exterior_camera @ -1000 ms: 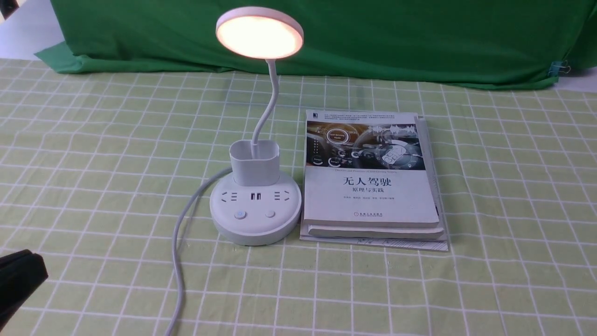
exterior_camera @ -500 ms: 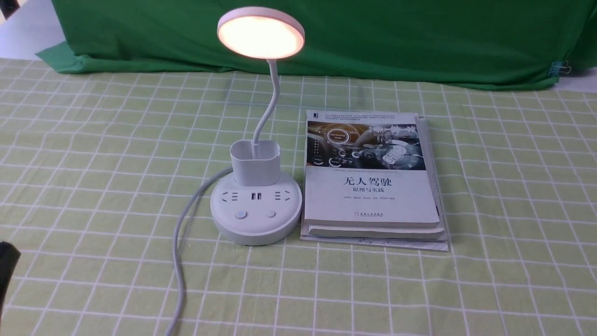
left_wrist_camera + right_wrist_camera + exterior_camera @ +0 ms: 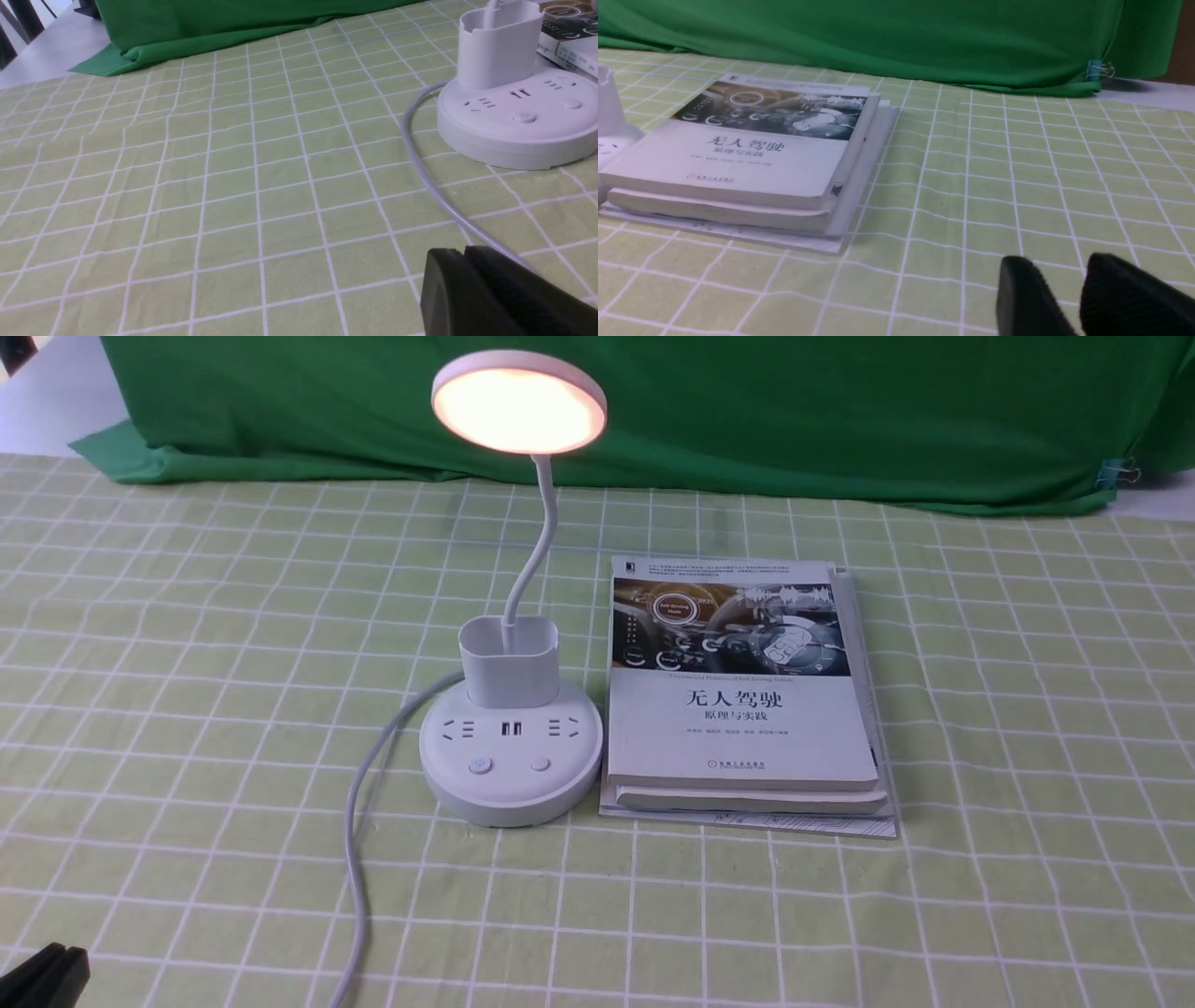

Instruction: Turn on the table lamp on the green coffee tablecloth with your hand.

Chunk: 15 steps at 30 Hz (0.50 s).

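Lamp is glowing – we'd call this done. Left end effector pinched together, right slightly apart – both empty.

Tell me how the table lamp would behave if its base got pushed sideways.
The table lamp would probably slide rather than tip: its round base is wide and low. The disc head sits high on a thin bent neck, so it would likely wobble. The white cord trailing over the tablecloth may tug back.

surface: green coffee tablecloth | on it: table lamp, lit | book stack
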### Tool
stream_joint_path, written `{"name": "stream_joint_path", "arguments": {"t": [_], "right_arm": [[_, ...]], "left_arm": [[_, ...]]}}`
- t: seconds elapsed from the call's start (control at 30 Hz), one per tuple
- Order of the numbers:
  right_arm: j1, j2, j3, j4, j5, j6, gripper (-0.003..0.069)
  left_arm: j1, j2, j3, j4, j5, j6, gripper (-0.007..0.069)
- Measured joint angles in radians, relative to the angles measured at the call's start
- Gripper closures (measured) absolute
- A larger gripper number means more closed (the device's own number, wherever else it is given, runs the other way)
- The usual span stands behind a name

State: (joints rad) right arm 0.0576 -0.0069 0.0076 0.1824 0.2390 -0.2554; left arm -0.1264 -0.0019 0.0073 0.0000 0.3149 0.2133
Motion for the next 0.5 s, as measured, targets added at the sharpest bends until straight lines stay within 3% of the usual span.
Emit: {"name": "stream_joint_path", "arguments": {"t": [0.5], "right_arm": [[0.000, 0.000, 0.000, 0.000, 0.000, 0.000, 0.0414]], "left_arm": [[-0.005, 0.000, 0.000, 0.011, -0.011, -0.020, 0.0617]]}}
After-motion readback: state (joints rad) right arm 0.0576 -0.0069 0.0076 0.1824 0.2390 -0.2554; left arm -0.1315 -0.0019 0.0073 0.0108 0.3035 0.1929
